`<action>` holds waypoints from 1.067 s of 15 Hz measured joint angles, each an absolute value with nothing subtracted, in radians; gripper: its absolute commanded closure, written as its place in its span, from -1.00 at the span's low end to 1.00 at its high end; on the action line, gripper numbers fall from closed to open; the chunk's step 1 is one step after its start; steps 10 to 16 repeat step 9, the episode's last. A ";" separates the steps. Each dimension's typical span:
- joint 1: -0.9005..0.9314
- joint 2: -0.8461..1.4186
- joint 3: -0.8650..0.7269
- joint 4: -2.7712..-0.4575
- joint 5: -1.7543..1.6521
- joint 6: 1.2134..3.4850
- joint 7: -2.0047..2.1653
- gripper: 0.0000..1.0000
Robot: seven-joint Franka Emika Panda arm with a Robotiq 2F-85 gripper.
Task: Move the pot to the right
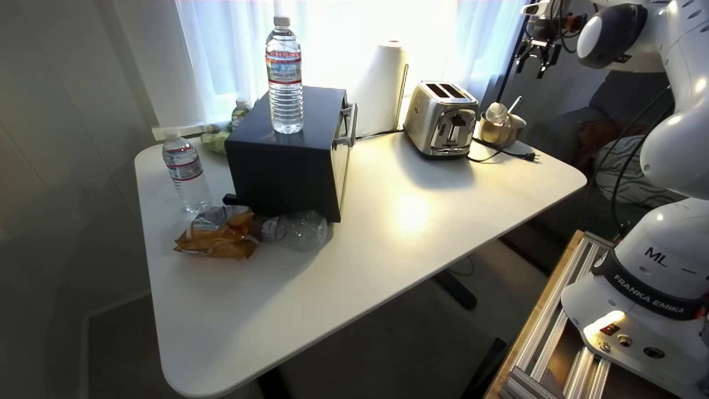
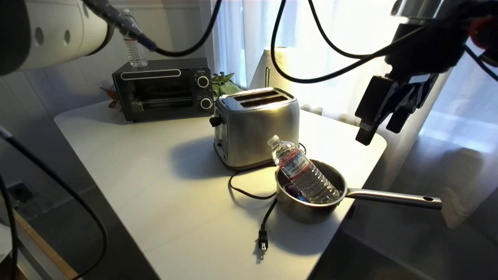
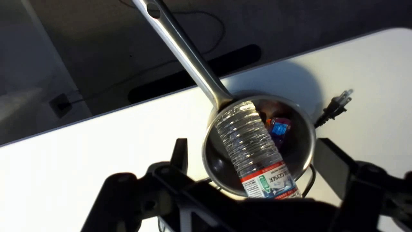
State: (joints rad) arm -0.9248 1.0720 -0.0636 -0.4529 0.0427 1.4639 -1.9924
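The small round metal pot [image 1: 493,133] stands at the table's end next to the toaster. In an exterior view its wall [image 2: 305,213] shows near the table edge, and its long handle [image 2: 395,197] sticks out past the edge. A water bottle [image 2: 305,177] leans tilted inside it. The wrist view shows the pot [image 3: 297,145] from above, with the bottle [image 3: 254,151] and a small purple-blue packet [image 3: 279,129] in it. My gripper [image 1: 530,71] is open and empty, above the pot and apart from it; it also shows in an exterior view [image 2: 380,133] and the wrist view [image 3: 251,141].
A chrome toaster [image 2: 260,130] stands beside the pot; its black plug [image 2: 263,237] lies close to it. A paper towel roll [image 1: 382,88], a dark toaster oven [image 1: 282,172] with a bottle [image 1: 285,83] on top, an orange packet [image 1: 221,235] and more bottles [image 1: 185,172] are farther along the table.
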 measured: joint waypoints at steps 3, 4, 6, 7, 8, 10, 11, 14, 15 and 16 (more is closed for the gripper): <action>-0.925 1.045 -0.055 -0.453 0.057 1.464 -1.875 -1.00; -0.922 1.037 -0.056 -0.453 0.052 1.459 -1.853 -1.00; -0.913 1.027 -0.066 -0.453 0.031 1.444 -1.834 -1.00; -0.911 1.024 -0.067 -0.453 0.027 1.441 -1.831 -1.00; -0.909 1.023 -0.069 -0.453 0.025 1.440 -1.829 -1.00; -0.909 1.023 -0.069 -0.453 0.025 1.440 -1.829 -1.00; -0.909 1.023 -0.069 -0.453 0.025 1.440 -1.829 -1.00; -0.909 1.023 -0.069 -0.453 0.025 1.440 -1.829 -1.00; -0.909 1.023 -0.069 -0.453 0.025 1.440 -1.829 -1.00; -0.909 1.023 -0.069 -0.453 0.025 1.440 -1.829 -1.00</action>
